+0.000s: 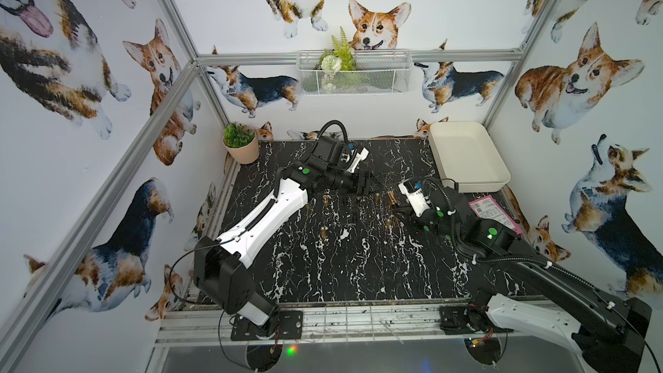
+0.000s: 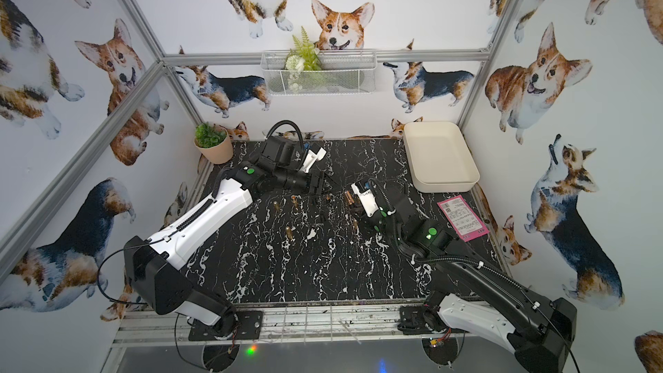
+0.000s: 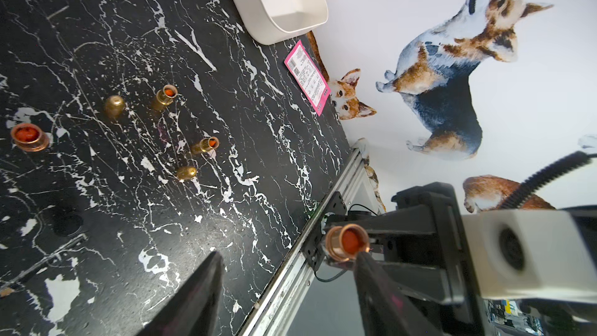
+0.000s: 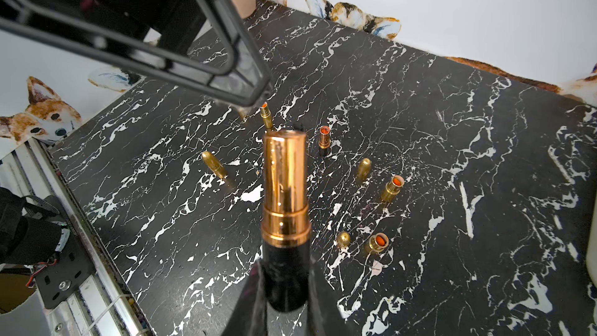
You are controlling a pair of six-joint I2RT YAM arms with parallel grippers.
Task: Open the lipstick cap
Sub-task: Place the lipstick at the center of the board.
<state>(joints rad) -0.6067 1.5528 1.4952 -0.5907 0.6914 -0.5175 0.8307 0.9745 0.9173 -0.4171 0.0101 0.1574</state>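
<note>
Gold over a black base, the lipstick (image 4: 286, 189) is grasped by that base in the right pincer (image 4: 286, 273), clear of the bench (image 4: 452, 156), with its cap off and the orange-red tip bare. Facing it, the left pincer (image 3: 287, 255) is released, nothing between its spread fingers, one of them close by the lipstick's open end. Beyond, open lipsticks (image 4: 391, 189) and rounded gold caps (image 4: 214, 164) stand on the bench. Farthest back sit a white tray (image 1: 466, 154) and a potted plant (image 1: 240, 143).
</note>
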